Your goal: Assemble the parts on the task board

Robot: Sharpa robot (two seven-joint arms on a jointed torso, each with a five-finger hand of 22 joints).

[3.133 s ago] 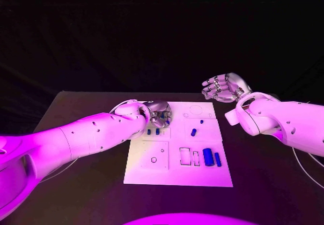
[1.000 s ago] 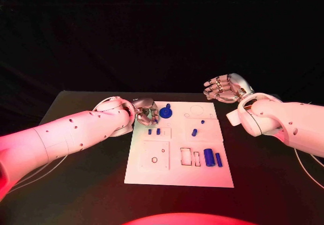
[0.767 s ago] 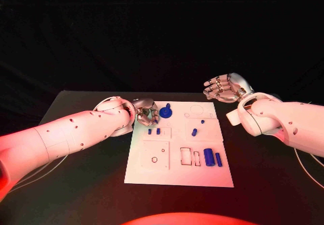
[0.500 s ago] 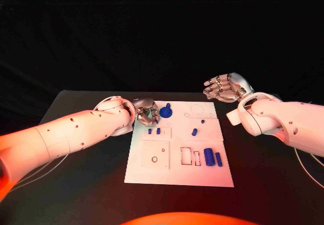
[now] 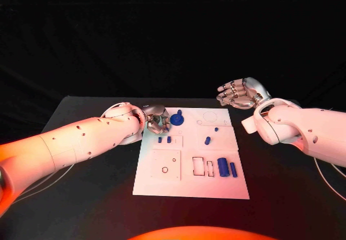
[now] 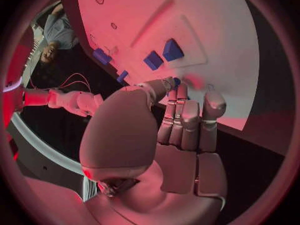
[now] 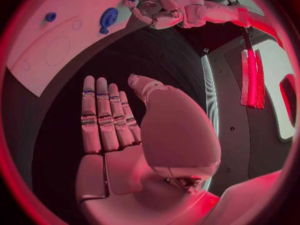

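The white task board (image 5: pixel 189 182) lies mid-table. A round blue part (image 5: pixel 176 119) with a peg standing on it sits at the board's far left corner; the right wrist view shows it too (image 7: pixel 109 17). My left hand (image 5: pixel 157 120) hovers just left of it, fingers curled mostly shut, holding nothing; whether the tips touch the part I cannot tell. Two small blue pieces (image 5: pixel 163 140) stand just nearer than the hand. My right hand (image 5: pixel 240 94) is raised beyond the board's far right corner, open and empty (image 7: pixel 106 120).
More blue pieces rest on the board: a short one (image 5: pixel 207 141), a tiny one (image 5: pixel 215 130), a thick cylinder (image 5: pixel 222 167) and a thin rod (image 5: pixel 232 170) near the right edge. Outlined slots (image 5: pixel 202 166) lie beside them. Black table (image 5: pixel 86 195) surrounds the board.
Since three seconds ago my left hand has drawn back to the left off the round blue part, which now lies uncovered. Over the last second both hands have barely moved.
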